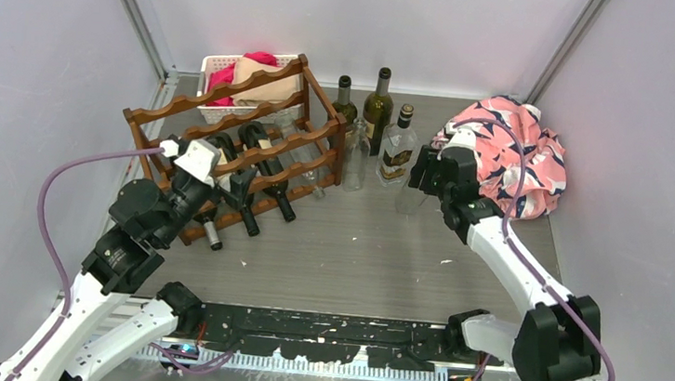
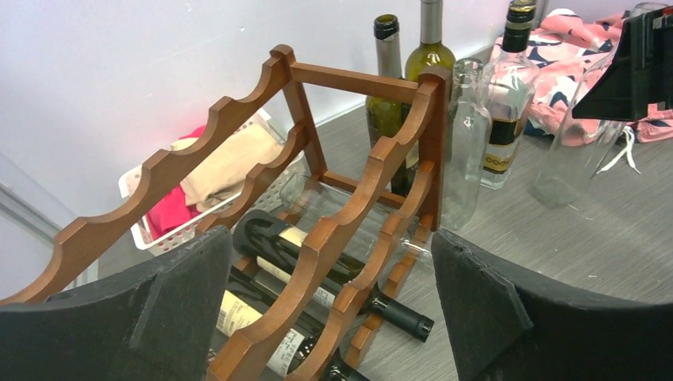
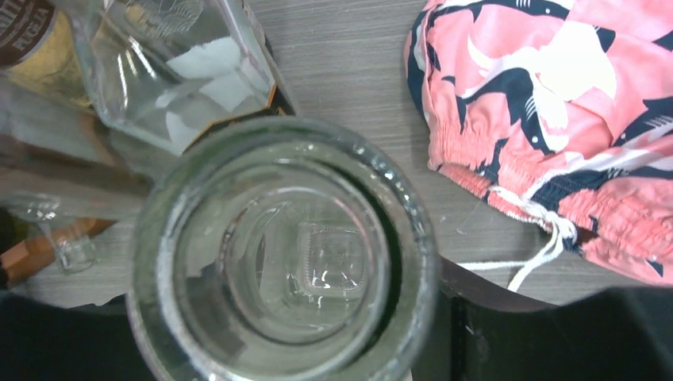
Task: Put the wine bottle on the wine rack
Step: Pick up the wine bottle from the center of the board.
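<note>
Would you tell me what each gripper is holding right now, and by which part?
The right gripper grips the clear bottle by its neck, just under the mouth; the left gripper holds nothing.

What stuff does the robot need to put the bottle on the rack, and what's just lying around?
For the job: the rack; the clear bottle; the right hand at that bottle's top.

Just lying about: the white basket of cloths behind the rack; the pink cloth in the far right corner.
</note>
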Controlling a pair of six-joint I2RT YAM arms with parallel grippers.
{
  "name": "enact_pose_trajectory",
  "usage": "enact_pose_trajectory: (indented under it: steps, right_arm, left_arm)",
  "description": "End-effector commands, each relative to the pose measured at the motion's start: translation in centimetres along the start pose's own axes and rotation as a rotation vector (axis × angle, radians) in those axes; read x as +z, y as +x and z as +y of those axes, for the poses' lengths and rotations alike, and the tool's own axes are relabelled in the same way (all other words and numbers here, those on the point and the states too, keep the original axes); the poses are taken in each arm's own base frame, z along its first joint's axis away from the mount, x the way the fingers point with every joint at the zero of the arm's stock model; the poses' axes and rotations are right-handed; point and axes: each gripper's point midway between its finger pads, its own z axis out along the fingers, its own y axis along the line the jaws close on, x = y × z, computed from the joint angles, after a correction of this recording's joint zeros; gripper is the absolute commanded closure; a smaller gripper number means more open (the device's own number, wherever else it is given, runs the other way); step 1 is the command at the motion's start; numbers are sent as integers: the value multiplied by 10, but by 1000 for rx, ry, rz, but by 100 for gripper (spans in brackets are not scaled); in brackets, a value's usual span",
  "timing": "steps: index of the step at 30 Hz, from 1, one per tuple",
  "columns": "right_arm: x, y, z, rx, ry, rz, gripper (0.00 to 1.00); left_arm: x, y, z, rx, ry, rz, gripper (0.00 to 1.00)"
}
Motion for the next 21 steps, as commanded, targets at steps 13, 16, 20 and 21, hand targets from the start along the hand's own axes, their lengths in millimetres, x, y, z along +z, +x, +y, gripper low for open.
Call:
enact_pose_trajectory:
  steps: [13,16,20,21]
  right_arm:
    - [-102,-4,72,240,-505,-46,99]
    - [-109,1,80,265,-560,-28,99]
    - [-113,7,84,286,-602,-25,99]
    - [-113,9,85,289,-610,-23,99]
  left_arm:
    - [14,-8,-86,-24,485,-44,0]
    - [15,-3,-103,-51,578,-22,0]
    - [20,3,-121,-150,667,55,0]
    - [20,4,-126,-190,688,80,0]
